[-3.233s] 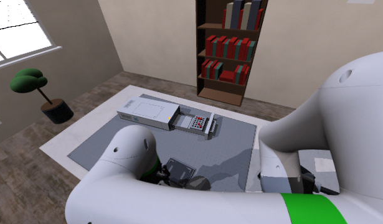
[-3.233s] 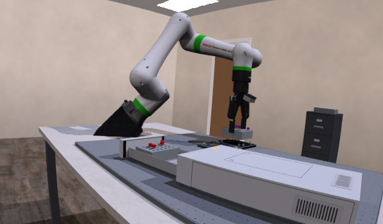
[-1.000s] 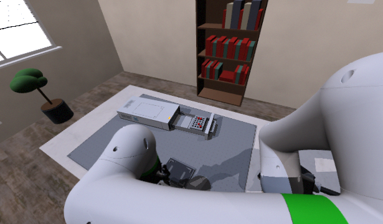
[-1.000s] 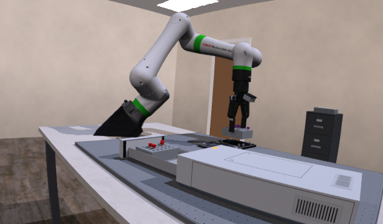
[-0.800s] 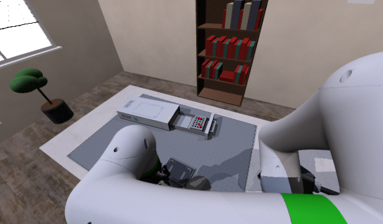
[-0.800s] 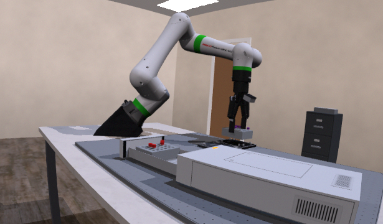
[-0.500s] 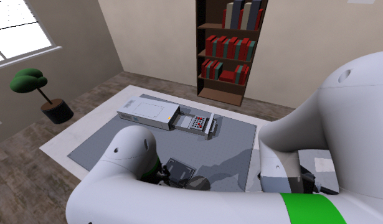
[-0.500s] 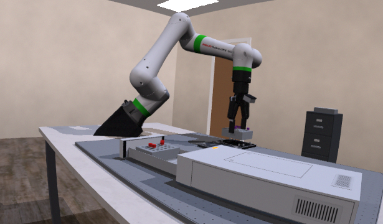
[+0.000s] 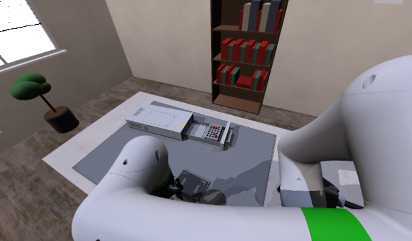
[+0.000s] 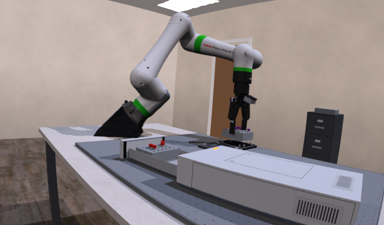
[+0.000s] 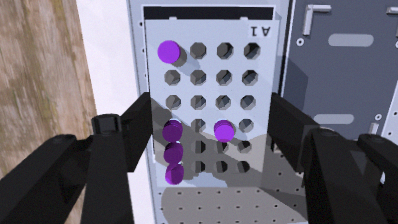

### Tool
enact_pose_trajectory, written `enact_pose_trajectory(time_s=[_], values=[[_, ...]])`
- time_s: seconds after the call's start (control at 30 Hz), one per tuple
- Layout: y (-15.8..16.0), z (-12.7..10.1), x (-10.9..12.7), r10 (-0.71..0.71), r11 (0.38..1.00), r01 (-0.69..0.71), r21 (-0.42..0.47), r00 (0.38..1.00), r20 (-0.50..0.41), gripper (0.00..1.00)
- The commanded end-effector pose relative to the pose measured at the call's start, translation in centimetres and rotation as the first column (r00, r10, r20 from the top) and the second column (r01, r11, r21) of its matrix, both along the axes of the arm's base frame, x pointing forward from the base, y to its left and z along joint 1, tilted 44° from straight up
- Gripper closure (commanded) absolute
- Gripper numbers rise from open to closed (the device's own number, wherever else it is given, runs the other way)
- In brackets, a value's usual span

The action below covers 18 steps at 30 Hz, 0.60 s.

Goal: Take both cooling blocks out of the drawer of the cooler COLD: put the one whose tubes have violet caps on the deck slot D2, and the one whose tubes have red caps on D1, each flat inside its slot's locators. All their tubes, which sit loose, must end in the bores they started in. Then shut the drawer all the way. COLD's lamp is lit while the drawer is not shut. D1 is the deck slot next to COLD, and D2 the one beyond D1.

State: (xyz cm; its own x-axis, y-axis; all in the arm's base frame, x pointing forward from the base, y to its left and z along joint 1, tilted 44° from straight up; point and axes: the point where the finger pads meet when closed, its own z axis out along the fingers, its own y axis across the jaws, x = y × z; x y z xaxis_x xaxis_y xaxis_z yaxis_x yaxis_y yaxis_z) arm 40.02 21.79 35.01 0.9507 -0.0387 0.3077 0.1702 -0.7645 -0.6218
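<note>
Top view. My arm fills the near half. Cooler COLD [image 9: 160, 121] lies on the grey surface [image 9: 226, 167] toward 11 o'clock, its drawer [image 9: 209, 132] pulled out to 3 o'clock and an orange lamp [image 9: 182, 126] lit on the face beside the opening. In the drawer, at its outer end, sits the red-capped block [image 9: 213, 131]; the inner half shows bare floor. A dark deck slot [image 9: 192, 183] shows beside my wrist; my tool is hidden here.

Exterior view. My tool [image 10: 239, 126] hangs straight down, clamped on the violet-capped block [image 10: 238, 134], which is held level in the air above the dark slots [image 10: 235, 144] behind COLD. The red-capped block stands in the open drawer at 9 o'clock of the cooler body.

Wrist view. My two fingers press the block's long sides. Five violet caps [image 11: 169, 51] are seated: one at the far corner, three in a line by the 9 o'clock finger, one nearer centre. Under the block lies a dark slot; another dark slot with corner locators [image 11: 312, 15] lies at 3 o'clock.
</note>
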Motion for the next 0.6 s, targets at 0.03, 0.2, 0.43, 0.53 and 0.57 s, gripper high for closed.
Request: enact_pose_trajectory(time_s=[0.03, 0.2, 0.43, 0.53, 0.57], values=[[-0.03, 0.06, 0.04, -0.001, 1.0, 0.001, 0.0, 1.0, 0.002, 0.9], [-0.06, 0.1, 0.02, -0.001, 1.0, 0.001, 0.0, 1.0, 0.002, 0.9], [-0.13, 0.18, -0.01, -0.001, 1.0, 0.001, 0.0, 1.0, 0.002, 0.9], [-0.16, 0.22, -0.02, -0.001, 1.0, 0.001, 0.0, 1.0, 0.002, 0.9], [-0.17, 0.23, -0.02, -0.001, 1.0, 0.001, 0.0, 1.0, 0.002, 0.9]])
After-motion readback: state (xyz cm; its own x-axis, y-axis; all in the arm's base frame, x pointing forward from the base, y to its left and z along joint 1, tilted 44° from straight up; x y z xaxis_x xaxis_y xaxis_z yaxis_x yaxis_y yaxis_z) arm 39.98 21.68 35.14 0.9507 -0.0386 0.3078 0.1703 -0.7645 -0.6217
